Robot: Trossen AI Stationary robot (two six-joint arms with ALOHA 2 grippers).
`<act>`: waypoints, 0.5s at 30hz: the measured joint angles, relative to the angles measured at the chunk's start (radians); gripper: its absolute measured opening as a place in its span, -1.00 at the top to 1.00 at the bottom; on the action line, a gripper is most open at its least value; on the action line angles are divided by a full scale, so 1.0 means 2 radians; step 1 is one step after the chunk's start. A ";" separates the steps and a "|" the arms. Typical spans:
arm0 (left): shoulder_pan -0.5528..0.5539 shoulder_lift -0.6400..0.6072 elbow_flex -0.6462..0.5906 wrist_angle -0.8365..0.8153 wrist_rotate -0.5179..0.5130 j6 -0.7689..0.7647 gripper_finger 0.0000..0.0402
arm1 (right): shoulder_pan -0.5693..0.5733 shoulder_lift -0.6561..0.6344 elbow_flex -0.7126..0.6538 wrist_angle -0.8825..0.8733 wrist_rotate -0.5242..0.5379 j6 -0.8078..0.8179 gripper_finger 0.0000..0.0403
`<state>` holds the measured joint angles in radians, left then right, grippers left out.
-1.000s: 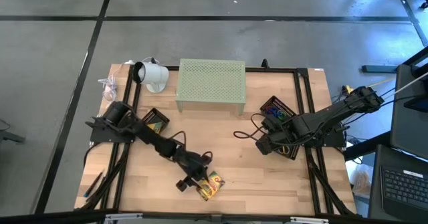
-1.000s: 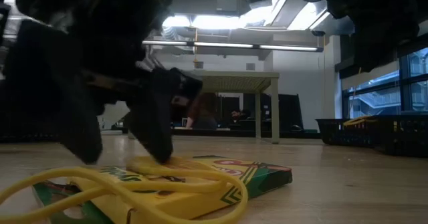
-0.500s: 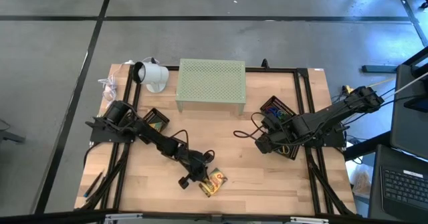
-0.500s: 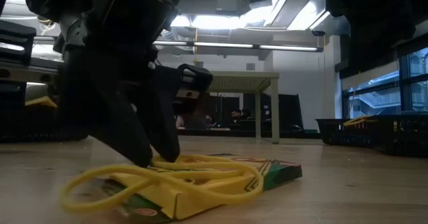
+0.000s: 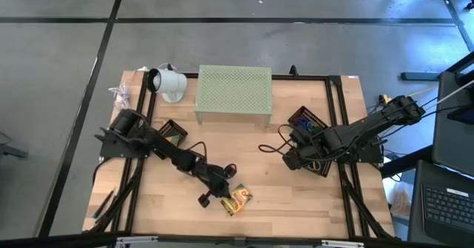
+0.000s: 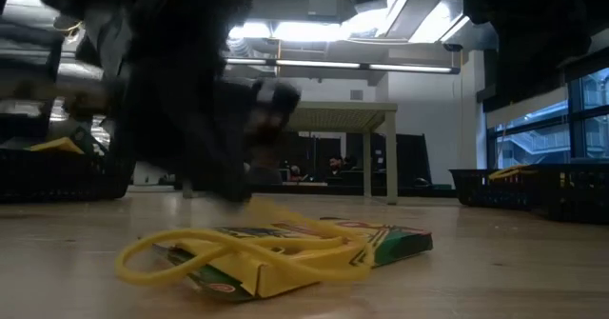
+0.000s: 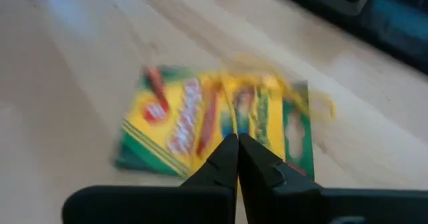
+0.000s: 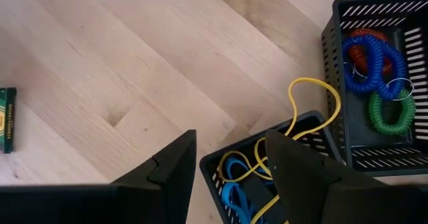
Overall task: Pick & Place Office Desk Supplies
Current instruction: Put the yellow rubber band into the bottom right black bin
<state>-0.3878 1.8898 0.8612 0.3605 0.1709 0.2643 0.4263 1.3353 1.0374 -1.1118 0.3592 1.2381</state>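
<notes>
- My left gripper sits at the lower centre of the high view, fingers pressed together just over the crayon box. I can't tell whether the yellow rubber band draped on that box is caught between the tips or merely under them.
- My right gripper waits at centre right of the high view, fingers spread with nothing between them, above the black mesh trays.
- The supplies: the box and band lie on the table at the lower centre. Coiled blue, red and green rings fill one tray, with more yellow bands and blue pieces in the nearer one.
- My worry: the band is thin, springy and loops loosely round the glossy cardboard. If I lift with the band snagged, it could drag or tip the flat box, or stretch and snap free.
- The closed tips may also have slid off the slick printed face and caught nothing.
- The wood is smooth and pale, so a nudged box would skid rather than stay put.
</notes>
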 joint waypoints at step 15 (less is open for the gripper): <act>-0.002 -0.165 0.001 -0.044 -0.114 0.067 1.00 | 0.001 0.000 0.000 0.204 0.011 -0.189 0.10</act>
<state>-0.3920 1.5596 0.8639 0.2735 -0.0572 0.3979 0.4274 1.3354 1.0374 -0.7045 0.3809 0.8605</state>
